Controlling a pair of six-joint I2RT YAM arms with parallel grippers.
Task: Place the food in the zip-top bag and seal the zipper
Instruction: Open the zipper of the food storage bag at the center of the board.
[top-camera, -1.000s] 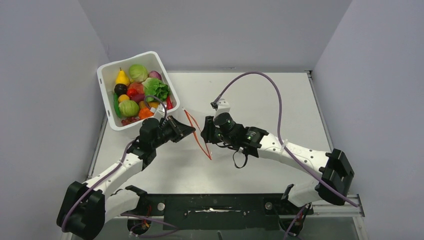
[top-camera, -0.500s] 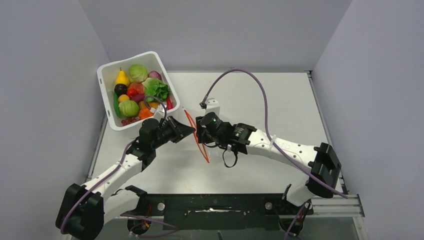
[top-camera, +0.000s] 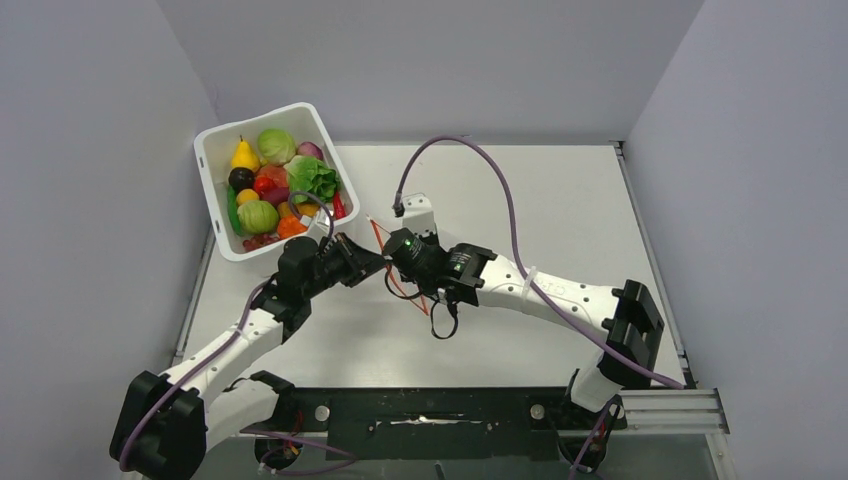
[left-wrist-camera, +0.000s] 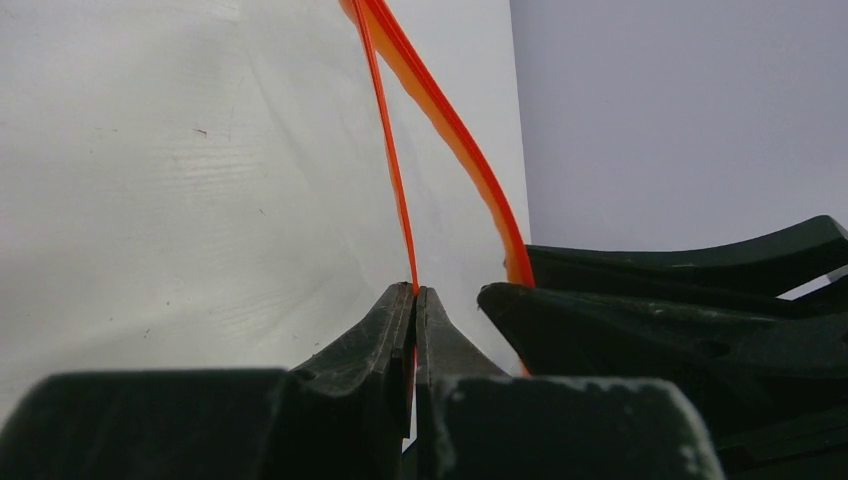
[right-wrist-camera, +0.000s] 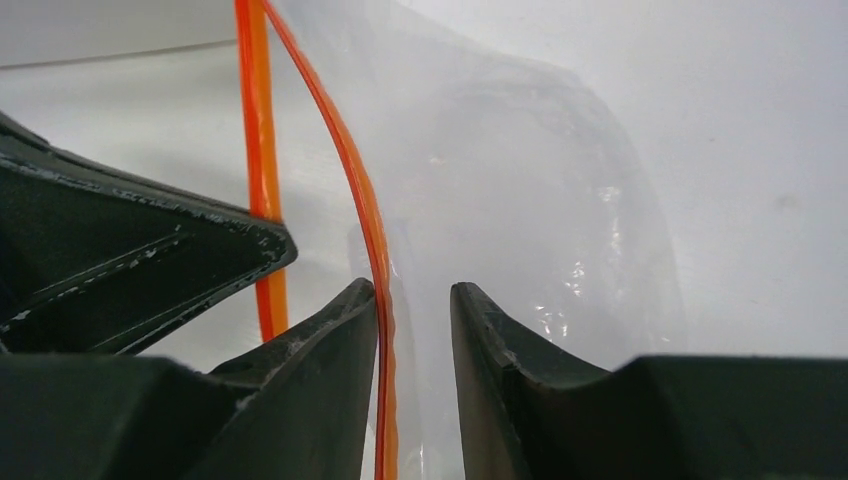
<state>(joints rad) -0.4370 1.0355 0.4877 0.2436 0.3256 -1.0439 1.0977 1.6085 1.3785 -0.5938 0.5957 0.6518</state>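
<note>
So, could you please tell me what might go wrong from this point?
1. The right end effector is open around one zipper lip, which lies against one finger; closing may catch only film or miss it.
2. The left end effector pinches only the thin other lip; pulling the zip-top bag open could slip it free.

The white tub (top-camera: 208, 180) blocks the counter's (top-camera: 580, 200) far-left corner. Left gripper (top-camera: 374, 262) and right gripper (top-camera: 392, 256) crowd the zip-top bag (top-camera: 377, 234) mid-counter; right half stands open.
</note>
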